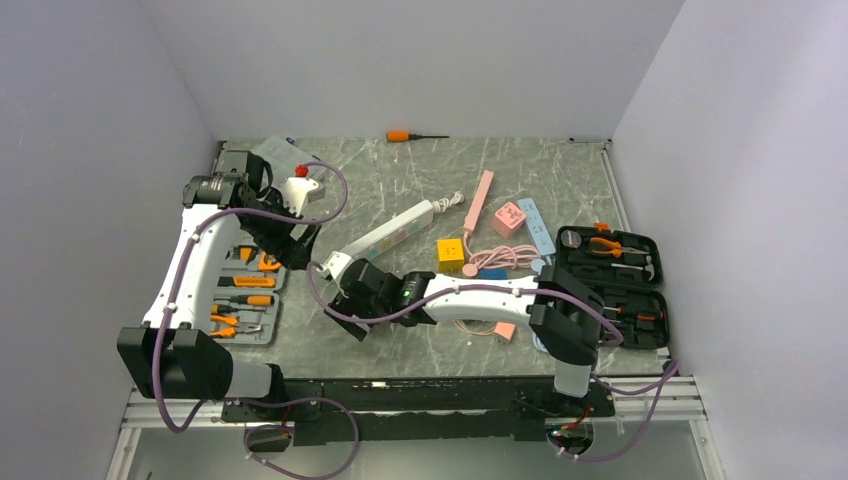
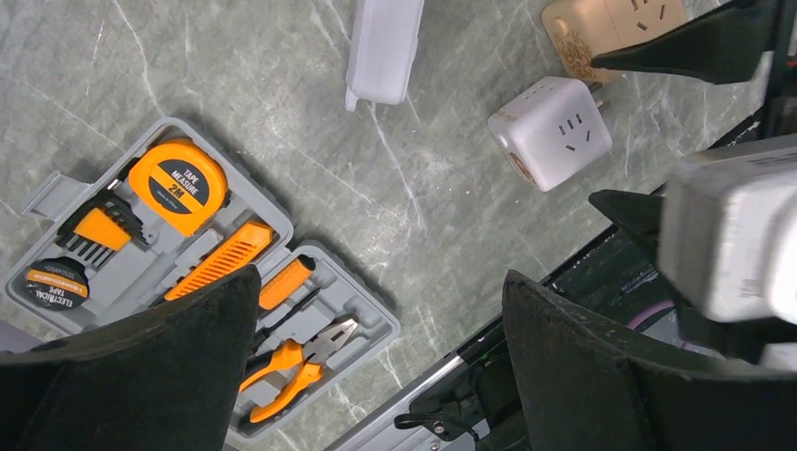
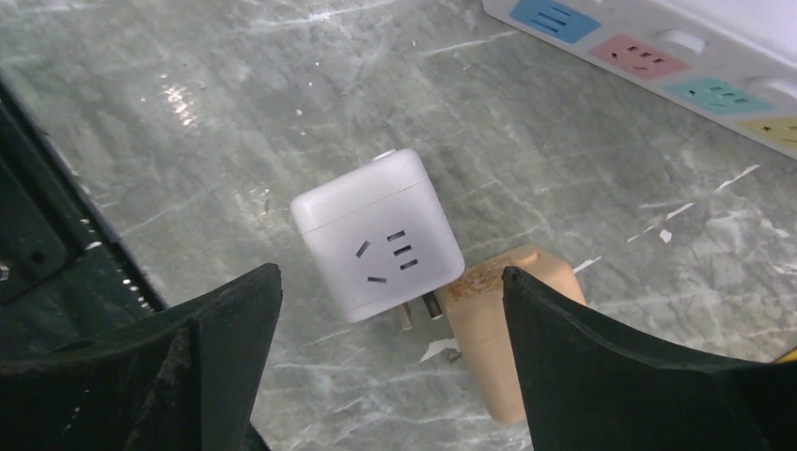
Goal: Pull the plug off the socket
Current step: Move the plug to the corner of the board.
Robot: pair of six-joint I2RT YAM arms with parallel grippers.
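So the white cube-shaped plug adapter is lying loose on the grey marble-look tabletop. Its metal pins are bare and point toward 5 o'clock, right at a beige plastic adapter block that sits just beside it, maybe touching. The long white power strip with pastel blue, pink, green and yellow outlet panels is off at the cube's 1 o'clock, apart from it, and the outlets I can see are empty. Looks to me like the pull itself is basically done.

The right gripper hovers over the cube with its fingers spread wide and nothing in them. The left gripper is just as wide and empty too, over bare table, with a grey plastic tool case of orange-handled tools at its 8 o'clock.

What worries me is that the cube is free and the surface looks slick. A finger coming down off-centre could shove it into the beige block or against the strip. The two wrists are also crowded together by the strip's 7 o'clock end in the top view, so a careless retreat could knock arm on arm or drag the unheld strip.
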